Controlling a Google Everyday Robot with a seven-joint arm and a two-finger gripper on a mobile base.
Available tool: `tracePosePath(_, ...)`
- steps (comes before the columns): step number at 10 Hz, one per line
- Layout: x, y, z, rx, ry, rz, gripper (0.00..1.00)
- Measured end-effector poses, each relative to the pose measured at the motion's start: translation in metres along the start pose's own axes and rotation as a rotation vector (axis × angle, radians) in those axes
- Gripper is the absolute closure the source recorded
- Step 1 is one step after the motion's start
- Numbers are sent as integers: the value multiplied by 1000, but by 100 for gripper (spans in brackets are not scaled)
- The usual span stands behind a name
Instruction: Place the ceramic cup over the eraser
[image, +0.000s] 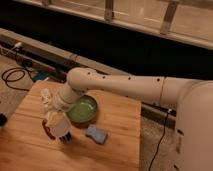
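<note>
Was a wooden table (120, 145) bearing a green bowl (81, 110) centrally, a blue-grey pad (96, 134) at five o'clock, gripper (56, 125) over its nine o'clock side.
</note>
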Motion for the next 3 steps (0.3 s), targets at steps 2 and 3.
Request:
tracePosePath(2,0,0,0,1,0,1,85)
tracePosePath(3,0,0,0,1,0,0,74)
